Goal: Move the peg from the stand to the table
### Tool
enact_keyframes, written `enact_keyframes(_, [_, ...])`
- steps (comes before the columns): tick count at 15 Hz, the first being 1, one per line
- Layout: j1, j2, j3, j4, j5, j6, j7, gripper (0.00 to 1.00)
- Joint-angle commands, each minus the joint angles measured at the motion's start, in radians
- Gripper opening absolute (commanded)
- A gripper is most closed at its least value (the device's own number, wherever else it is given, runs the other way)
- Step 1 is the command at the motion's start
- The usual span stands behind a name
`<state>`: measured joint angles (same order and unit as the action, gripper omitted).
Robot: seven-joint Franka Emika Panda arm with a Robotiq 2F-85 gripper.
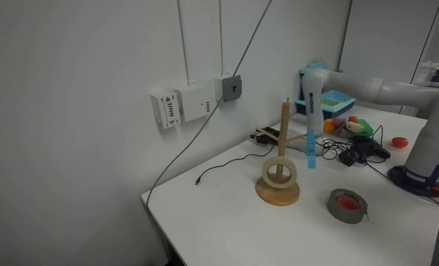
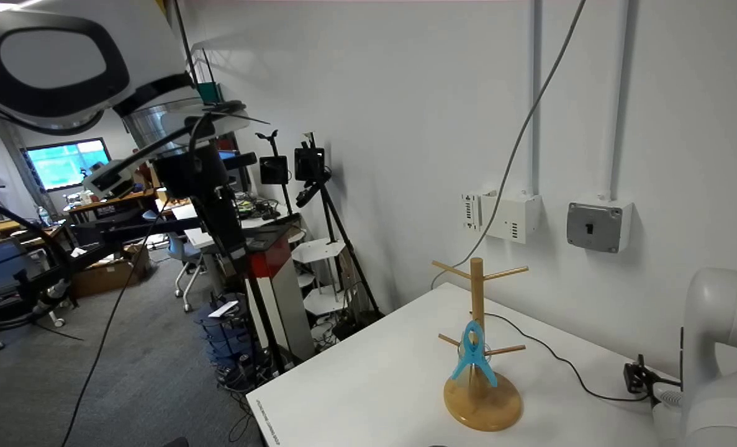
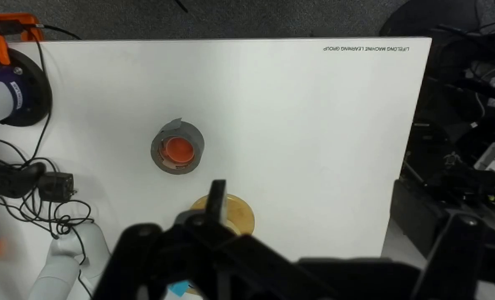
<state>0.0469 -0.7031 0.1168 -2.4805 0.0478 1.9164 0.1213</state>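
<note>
Gripper (image 3: 307,187): black, nearest in the wrist view. Holds both fingers (image 3: 217,204) wide apart, left and right.

Grey tape (image 1: 343,216): roll, red inside. Lies at the near right of the table (image 1: 219,229), flat and white, in an exterior view.

Stand (image 1: 278,198): round tan base, tall rod, thin side sticks. Stands upright on the table, left of the grey tape and farther off.

Clear tape (image 1: 293,172): ring, on edge in front of the rod. Cannot tell whether touching the base.

Peg (image 1: 311,147): light blue. Hangs from a side stick of the stand, right of the rod in an exterior view, above the table; appears on the stand in both exterior views.

White boxes (image 1: 195,103) and grey switch (image 1: 232,88): mounted on the wall (image 1: 75,111), left of the rod.

White arm (image 1: 404,92): rises from a dark base at right, reaches left, then bends down beyond the peg.

Black gear (image 1: 363,150): lies with tangled leads to the right of the peg.

Red item (image 1: 399,142): rounded, on the table at right.

Fruit shapes (image 1: 354,127): orange, purple, red and cream, heaped beyond the black gear.

Tub (image 1: 343,105): blue, at the far end, partly hidden by the white arm.

Screen (image 2: 67,164): lit, far left in an exterior view.
</note>
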Motion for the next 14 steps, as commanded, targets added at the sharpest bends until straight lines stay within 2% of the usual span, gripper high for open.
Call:
enact_keyframes(1, [0.001, 0.009, -0.008, -0.005, -0.003, 0.003, 0.003, 1.0])
enact_keyframes(8, [-0.012, 0.054, -0.021, -0.061, -0.005, 0.063, 0.003, 1.0])
enact_keyframes(14, [-0.048, 0.183, -0.032, -0.071, -0.034, 0.212, 0.019, 1.0])
